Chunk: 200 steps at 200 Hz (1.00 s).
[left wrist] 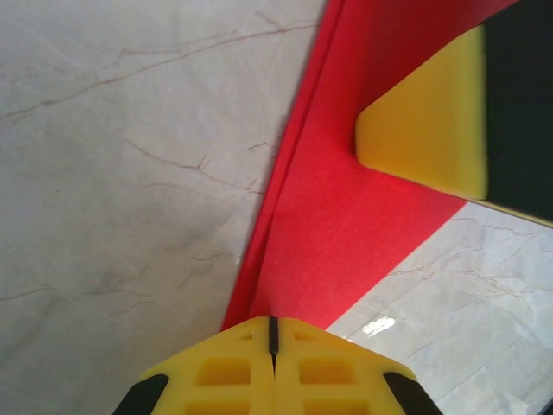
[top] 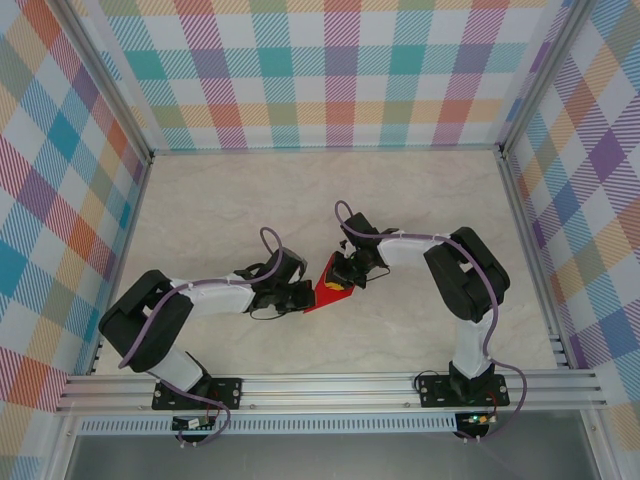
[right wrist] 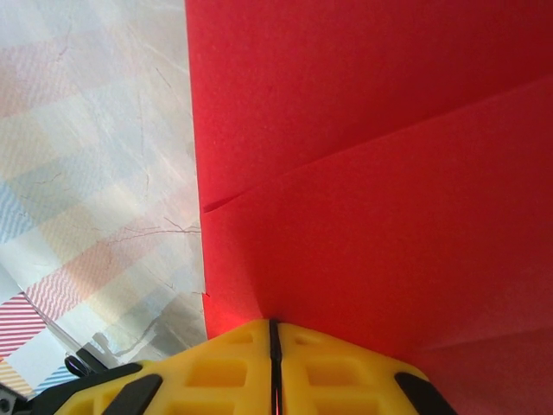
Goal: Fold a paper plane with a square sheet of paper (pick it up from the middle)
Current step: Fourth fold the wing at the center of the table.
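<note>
Left jaws clamp the thin bright red creased paper sheet at nine o'clock, right jaws press down on it at two, probably tensioning the fold.

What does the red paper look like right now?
The red paper is thin, matte and bright red. It is already folded: layered edges run side by side and a crease crosses it. From above it looks like a small pointed wedge between the two arms. The left end effector is shut on one edge and the right end effector rests on top of the paper. The pale marbled table lies behind it.
</note>
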{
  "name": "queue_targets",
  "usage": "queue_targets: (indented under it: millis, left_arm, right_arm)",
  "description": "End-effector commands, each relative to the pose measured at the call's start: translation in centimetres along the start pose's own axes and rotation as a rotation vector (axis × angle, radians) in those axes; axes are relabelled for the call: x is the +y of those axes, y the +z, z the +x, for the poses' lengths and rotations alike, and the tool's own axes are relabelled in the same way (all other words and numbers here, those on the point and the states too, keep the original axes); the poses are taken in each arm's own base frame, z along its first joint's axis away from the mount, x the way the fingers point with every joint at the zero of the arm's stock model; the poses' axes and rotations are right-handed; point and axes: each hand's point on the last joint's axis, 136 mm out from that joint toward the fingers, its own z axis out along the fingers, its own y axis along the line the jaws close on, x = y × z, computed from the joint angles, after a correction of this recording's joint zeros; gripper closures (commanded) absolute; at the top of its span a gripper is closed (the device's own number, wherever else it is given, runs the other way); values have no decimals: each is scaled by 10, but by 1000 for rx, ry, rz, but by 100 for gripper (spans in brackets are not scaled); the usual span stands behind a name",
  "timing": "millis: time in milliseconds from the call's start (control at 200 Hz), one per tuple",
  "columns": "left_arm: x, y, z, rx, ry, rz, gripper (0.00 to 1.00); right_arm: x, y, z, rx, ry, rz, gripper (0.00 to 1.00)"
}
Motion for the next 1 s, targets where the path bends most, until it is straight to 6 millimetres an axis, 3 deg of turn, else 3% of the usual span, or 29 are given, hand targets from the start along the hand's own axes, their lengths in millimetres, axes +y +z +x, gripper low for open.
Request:
queue_targets:
  millis: [0,185,370,510,995]
  left_arm:
    - [18,6,12,38,-17,-43,97]
    - [31,5,18,43,-24,-91,100]
    - [32,5,18,41,-24,-92,100]
    - [32,6,18,42,-25,-92,100]
    - [34,5,17,33,-36,-99,100]
  right_arm:
    - [-54,15,-1,-31,30,175,91]
    - [-5,-5,-6,-87,-109,2,90]
    - [30,-9,14,-76,-240,-131,90]
    - [32,1,23,-45,-242,-153,90]
    - [8,19,41,16,-228,-96,90]
